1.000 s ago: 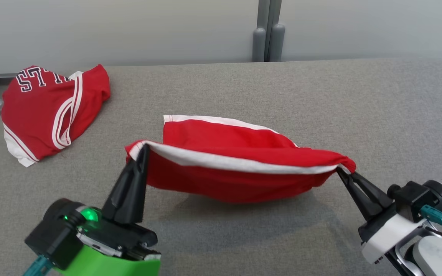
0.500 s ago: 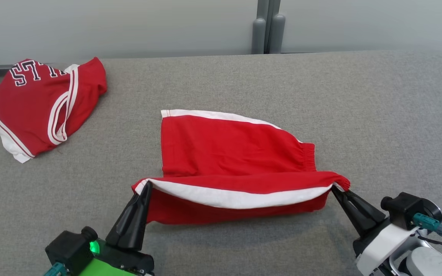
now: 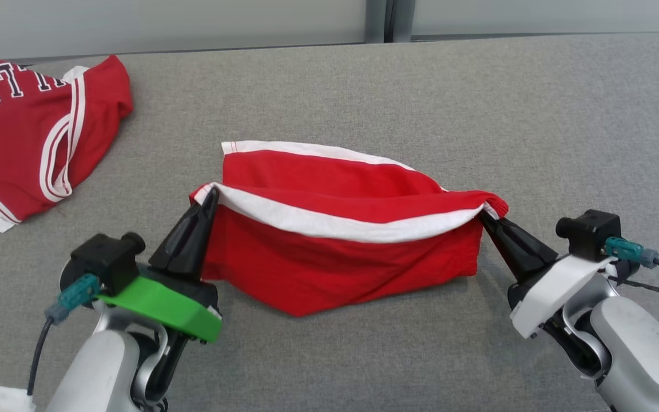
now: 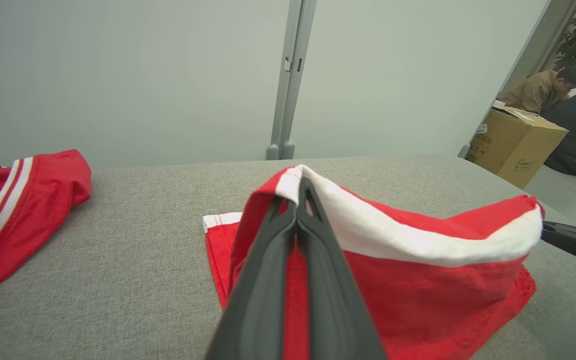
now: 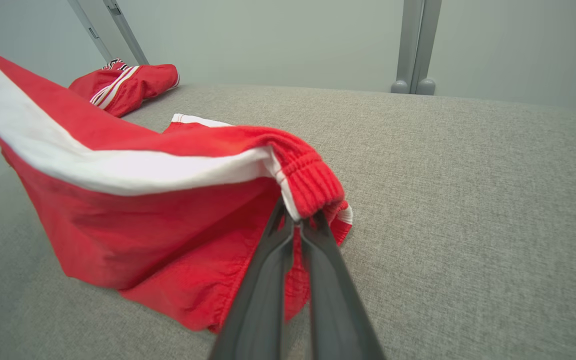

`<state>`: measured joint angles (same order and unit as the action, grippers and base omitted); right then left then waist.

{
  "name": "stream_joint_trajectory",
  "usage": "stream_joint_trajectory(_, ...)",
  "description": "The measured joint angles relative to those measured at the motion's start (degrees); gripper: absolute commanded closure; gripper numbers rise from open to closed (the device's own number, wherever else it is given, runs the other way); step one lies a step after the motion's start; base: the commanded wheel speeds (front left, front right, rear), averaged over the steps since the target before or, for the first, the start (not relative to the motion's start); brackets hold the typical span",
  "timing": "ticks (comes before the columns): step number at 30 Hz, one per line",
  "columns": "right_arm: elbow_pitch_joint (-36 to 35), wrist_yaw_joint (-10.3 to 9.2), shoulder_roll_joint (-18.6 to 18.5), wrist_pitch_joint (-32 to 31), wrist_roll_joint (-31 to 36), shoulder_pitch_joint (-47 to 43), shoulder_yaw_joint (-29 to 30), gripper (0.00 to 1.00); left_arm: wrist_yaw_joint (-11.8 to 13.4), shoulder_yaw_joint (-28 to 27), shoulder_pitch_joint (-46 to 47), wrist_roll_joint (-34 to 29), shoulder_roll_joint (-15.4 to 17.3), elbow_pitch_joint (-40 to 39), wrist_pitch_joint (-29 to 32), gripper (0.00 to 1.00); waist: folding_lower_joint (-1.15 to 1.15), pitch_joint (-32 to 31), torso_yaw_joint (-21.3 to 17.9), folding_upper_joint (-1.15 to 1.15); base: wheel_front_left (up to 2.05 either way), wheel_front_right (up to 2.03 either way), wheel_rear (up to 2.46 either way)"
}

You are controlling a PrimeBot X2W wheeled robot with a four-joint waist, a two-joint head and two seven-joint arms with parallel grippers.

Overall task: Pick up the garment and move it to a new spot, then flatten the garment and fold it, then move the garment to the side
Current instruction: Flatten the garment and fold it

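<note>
jaws on both arms are clenched on the red shorts (image 3: 329, 269). in the head view the left jaws pinch the left corner of the white-striped edge, and the right jaws pinch the gathered waistband at its right end. that striped edge hangs stretched between them, lifted off the grey counter (image 3: 535, 114). the red cloth below it sags down to the counter in a loose point on the near side. a far layer of the shorts lies flat behind, with a white hem at its far left corner. a red jersey (image 3: 15, 137) with white trim and dark letters lies crumpled at the far left, well apart from the shorts.

in the left wrist view the two dark fingers (image 4: 263, 280) are pressed together with the striped corner of the shorts (image 4: 418, 290) caught at their tips. the white band runs right to the other arm's fingers (image 4: 573, 242) at the edge. the jersey (image 4: 18, 210) lies to the left. past the counter (image 4: 118, 260) stand a cardboard box (image 4: 515, 145) and a person (image 4: 543, 90).

in the right wrist view the fingers (image 5: 263, 290) are shut on the ribbed waistband. the shorts (image 5: 143, 220) rise to the upper left, and their lower cloth rests on the counter (image 5: 468, 200). the jersey (image 5: 128, 85) lies far behind.
</note>
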<state>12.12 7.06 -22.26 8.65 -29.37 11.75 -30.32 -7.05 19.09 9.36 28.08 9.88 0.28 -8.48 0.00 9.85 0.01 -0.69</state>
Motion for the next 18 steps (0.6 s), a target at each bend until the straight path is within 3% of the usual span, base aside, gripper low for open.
stream_joint_trajectory(8, 3.7, 0.01, 1.3, -2.7, -2.7, 6.3, 0.0, 1.00, 0.0, -0.5, 10.4, 0.4, -1.7, 7.5, 1.0, 1.00, 0.00, 4.5, -1.7, 0.00, 0.00, 0.00, 0.00)
stream_joint_trajectory(18, 7.0, 0.01, 4.4, -3.2, -4.9, 11.8, -3.5, 1.00, 0.0, -2.2, 19.3, 0.4, -1.7, 17.8, 2.0, 1.00, 0.01, 9.3, -4.4, 0.00, 0.00, 0.00, 0.00)
